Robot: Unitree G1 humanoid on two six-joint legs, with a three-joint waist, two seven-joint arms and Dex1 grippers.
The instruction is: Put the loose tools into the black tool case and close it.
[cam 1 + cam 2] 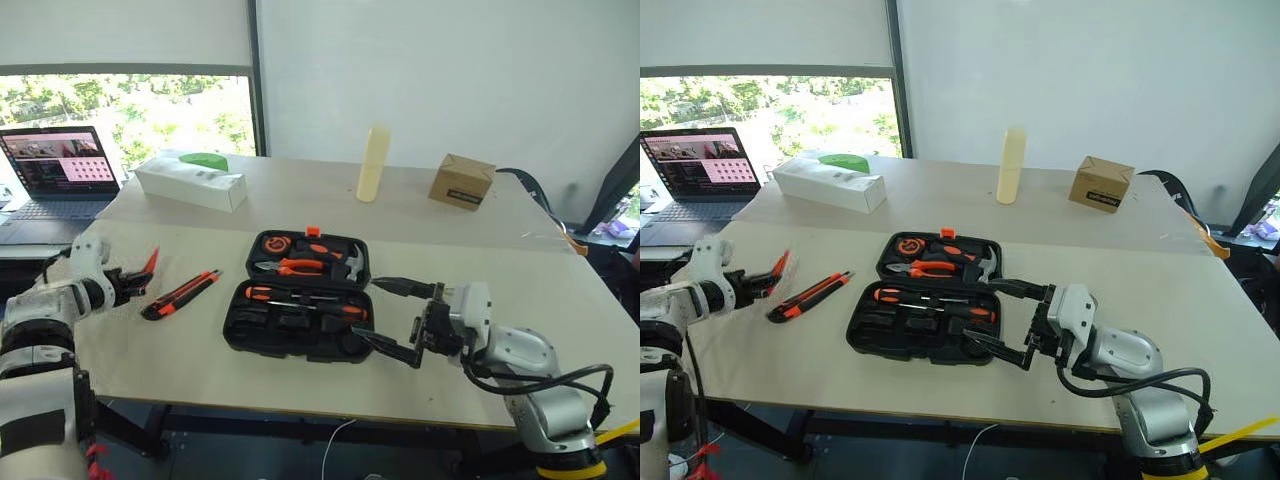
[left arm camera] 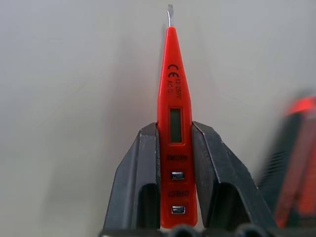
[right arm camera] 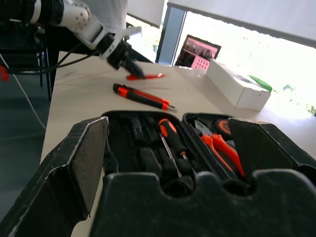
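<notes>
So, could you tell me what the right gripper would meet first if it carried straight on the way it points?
Probably the black tool case: the right gripper, jaws wide open, points across its open near half, though depth is unclear.

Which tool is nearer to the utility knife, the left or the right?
Left. The left tool is just beside the utility knife; the right tool is beyond the black tool case.

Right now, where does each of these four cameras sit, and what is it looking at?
Left eye, right eye: on the head, looking down over both arms at the open black plastic tool case.
Left wrist: along the left gripper, shut on the small orange tester screwdriver.
Right wrist: between the open right gripper fingers, towards the case.
Shared: the black-orange utility knife shows in every view.
</notes>
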